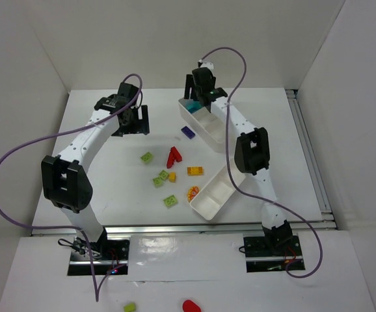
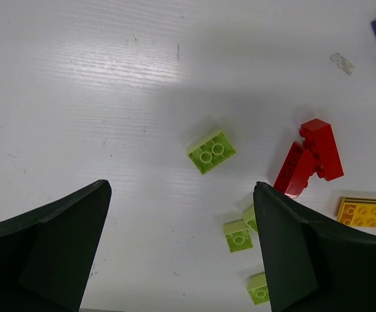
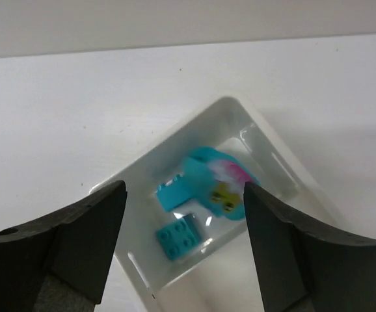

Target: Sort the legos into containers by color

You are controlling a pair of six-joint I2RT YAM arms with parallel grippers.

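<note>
The right gripper was held over the far end of the long white plastic tray at the back of the table. Its 2 jaws were seen wide apart, and nothing was gripped by them. In that end box of the tray, a small teal plastic brick was seen lying flat. Just beside it was a bigger teal curved piece with a pink and yellow picture on it, but it was blurred.

The left gripper was held above the white table. Its 2 jaws were spread very wide, and nothing was held by them. Under it, a lime green plastic brick was seen lying alone. Near it, 2 red plastic bricks were found touching each other, with an orange-yellow brick close by. A dark purple brick was seen beside the back tray. A second white tray was set nearer the arms, at a slant. More small lime green bricks were scattered between the 2 arms.
</note>
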